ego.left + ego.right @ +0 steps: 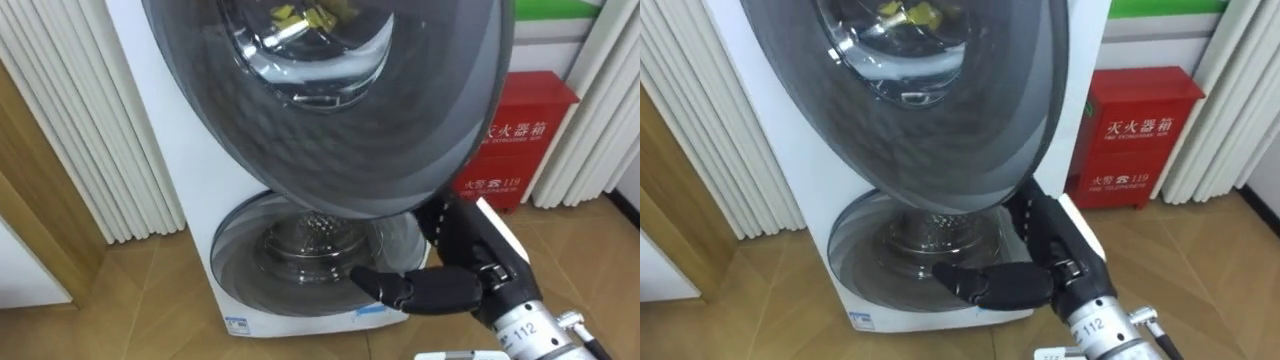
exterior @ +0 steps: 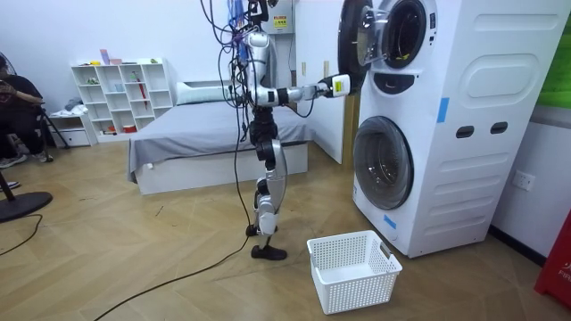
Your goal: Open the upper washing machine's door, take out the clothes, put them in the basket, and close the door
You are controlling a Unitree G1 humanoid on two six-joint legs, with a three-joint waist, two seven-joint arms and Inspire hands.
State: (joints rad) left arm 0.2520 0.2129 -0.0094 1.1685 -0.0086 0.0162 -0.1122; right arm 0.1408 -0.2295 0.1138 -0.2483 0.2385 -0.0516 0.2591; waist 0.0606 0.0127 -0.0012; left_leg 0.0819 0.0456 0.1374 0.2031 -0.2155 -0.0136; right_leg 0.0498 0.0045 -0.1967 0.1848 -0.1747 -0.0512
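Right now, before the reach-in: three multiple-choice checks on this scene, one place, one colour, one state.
1. The basket sits: A on the bed; B on the floor before the machines; C on the shelf.
2. The box beside the machines is: A red; B blue; C yellow.
3. The upper door is: A shut; B open; C removed.
1 B: it stands on the floor just in front of them.
2 A: plainly red.
3 B: it hangs swung out, right hand at its lower rim.
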